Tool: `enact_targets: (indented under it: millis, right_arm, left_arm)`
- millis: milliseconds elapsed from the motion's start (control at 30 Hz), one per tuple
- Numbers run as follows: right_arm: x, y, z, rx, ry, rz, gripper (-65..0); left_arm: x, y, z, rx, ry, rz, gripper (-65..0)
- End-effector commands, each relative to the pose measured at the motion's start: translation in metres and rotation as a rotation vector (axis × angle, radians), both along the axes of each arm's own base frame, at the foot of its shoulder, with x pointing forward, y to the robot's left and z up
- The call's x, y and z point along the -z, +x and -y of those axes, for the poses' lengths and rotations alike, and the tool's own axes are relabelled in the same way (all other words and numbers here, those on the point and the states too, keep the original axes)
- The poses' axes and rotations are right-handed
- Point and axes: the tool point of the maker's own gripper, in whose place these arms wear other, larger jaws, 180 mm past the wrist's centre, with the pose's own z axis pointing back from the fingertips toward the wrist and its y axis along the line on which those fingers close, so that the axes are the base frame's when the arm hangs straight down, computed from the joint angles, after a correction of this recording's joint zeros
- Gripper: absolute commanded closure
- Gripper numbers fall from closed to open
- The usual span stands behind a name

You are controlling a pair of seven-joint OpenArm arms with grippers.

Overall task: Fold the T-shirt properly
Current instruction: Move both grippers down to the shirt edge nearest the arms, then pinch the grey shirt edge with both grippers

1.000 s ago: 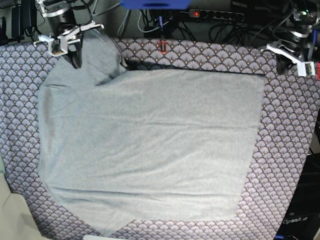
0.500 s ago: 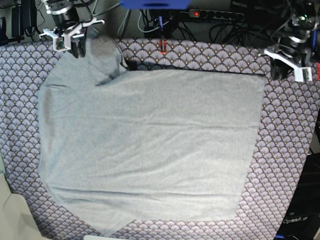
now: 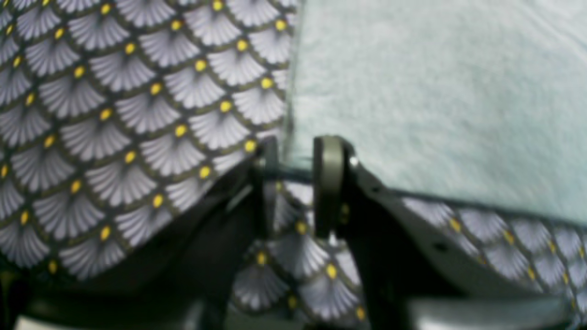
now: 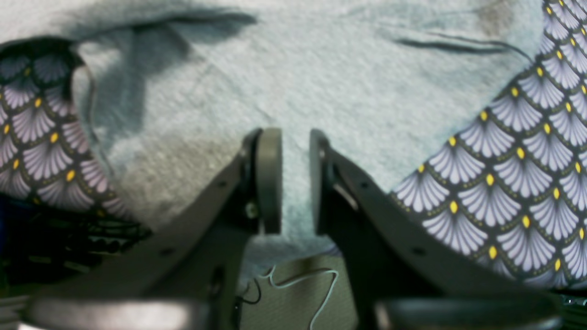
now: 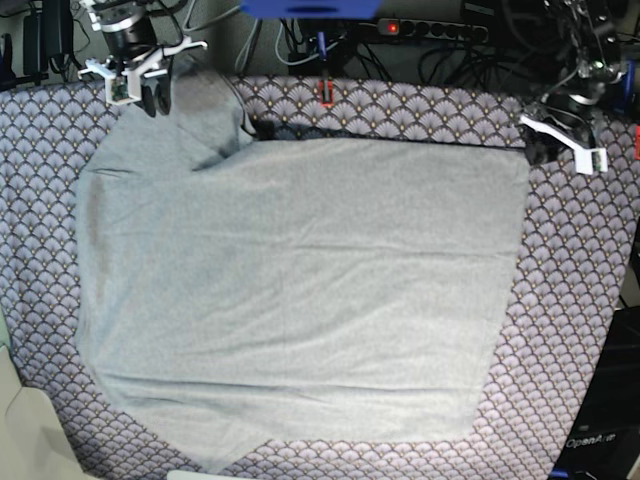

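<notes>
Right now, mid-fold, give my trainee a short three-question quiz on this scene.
1. True or false: the T-shirt lies spread flat on the tablecloth.
2. The left end effector hangs over which part of the shirt? A) a corner B) the middle C) a sleeve
3. Fill in: the right end effector is over the shirt's ____.

Key: 1 true. 2 A. 3 sleeve; its fingers stand slightly apart with nothing pinched.
</notes>
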Motion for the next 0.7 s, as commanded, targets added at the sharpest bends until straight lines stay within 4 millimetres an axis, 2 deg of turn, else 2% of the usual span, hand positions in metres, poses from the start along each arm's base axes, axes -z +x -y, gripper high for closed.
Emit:
enact_targets:
  millis: [0,67,200,267,433,667]
  right_arm:
    - [-0.008,0.002,0.002,0.003,0.004,0.033,-12.9]
    - [-0.008,0.002,0.002,0.003,0.004,0.033,-12.9]
    - [-0.008,0.002,0.002,0.002,0.003,0.031,-12.9]
    - [-0.008,0.002,0.002,0.002,0.003,0.031,-12.9]
    - [-0.008,0.002,0.002,0.002,0.003,0.031,-12.9]
    - [-0.008,0.002,0.003,0.004,0.001,0.030,-12.9]
  left_arm:
    - [-0.006,0.004,-0.005,-0.003,0.006,0.026,-13.9]
    - [-0.005,0.006,-0.006,-0.006,0.002,0.029,-16.4]
    - [-0.005,0.006,-0.004,-0.004,0.001,0.030,-31.7]
    - [-0.006,0.006,-0.005,-0.005,0.002,0.032,-36.9]
    - [-0.008,0.016,-0.003,-0.001,-0.005,0.049,-37.6]
    - [0.009,0.020,0.019,0.042,-0.050,0.016,-37.5]
